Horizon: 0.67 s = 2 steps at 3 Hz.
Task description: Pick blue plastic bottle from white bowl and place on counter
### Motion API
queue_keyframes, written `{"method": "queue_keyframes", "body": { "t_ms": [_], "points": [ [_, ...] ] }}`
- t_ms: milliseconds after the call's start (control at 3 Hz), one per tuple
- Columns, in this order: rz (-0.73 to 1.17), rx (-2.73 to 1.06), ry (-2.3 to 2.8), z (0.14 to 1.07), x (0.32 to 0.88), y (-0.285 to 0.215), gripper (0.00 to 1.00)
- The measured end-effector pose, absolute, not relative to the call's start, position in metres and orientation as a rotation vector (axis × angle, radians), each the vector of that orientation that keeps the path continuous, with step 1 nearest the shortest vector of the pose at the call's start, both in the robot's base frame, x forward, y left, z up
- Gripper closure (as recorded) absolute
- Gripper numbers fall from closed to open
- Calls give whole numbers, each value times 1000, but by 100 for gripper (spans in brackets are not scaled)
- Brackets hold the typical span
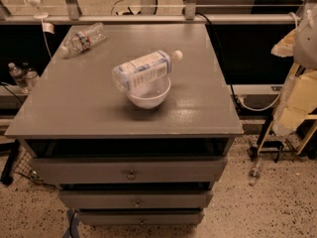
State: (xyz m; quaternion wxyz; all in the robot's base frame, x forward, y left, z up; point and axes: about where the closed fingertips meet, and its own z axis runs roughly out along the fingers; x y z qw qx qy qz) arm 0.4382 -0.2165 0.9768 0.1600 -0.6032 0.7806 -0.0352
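Lying on its side across the rim of the white bowl, the blue plastic bottle overhangs both edges. Its white cap points right and slightly back and its base sticks out to the left. The pale blue-and-white label faces the camera. The bottle is tilted, cap end a bit higher. The bowl stands upright near the middle of the grey worktop, a little toward the front edge.

A slimmer clear bottle lies on its side at the back-left corner of the worktop, well apart from the bowl. Below the worktop are three drawers, each with a small round knob; the top knob is centred.

The gripper is a pale blurred shape at the right edge, upper part of the view. It is off the worktop and well apart from bottle and bowl. Whether the jaws are wide or narrow is not visible, and nothing can be seen held in them.

A black cable runs down behind the worktop's right side. A metal rail crosses behind. Another small bottle stands on a low ledge at far left. A thin frame stands at right on the speckled floor.
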Motion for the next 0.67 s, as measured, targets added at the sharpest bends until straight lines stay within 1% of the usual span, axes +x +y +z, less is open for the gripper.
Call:
{"method": "queue_keyframes", "body": {
  "t_ms": [333,667],
  "points": [
    [-101,-1723,2230,977,438,-216,0],
    [-62,-1815,2108,969,473,-191,0]
  ]
}}
